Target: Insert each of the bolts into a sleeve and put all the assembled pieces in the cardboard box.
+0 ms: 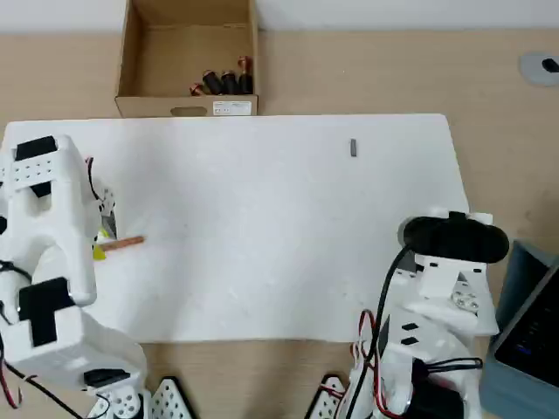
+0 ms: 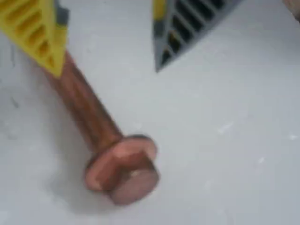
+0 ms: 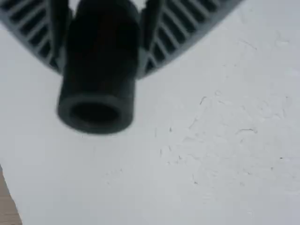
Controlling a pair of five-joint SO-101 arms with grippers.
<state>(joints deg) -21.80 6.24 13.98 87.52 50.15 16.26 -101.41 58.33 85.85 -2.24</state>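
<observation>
We see left gripper open, bolt lying against one finger, head pointing away; right gripper clamps sleeve.

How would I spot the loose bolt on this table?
Find the white mat on the table, then the left arm at its edge. At that arm's open tool lies the bolt, a short copper-coloured rod with a wider head. Unlike the dark pieces in the cardboard box, it lies bare on the mat.
</observation>
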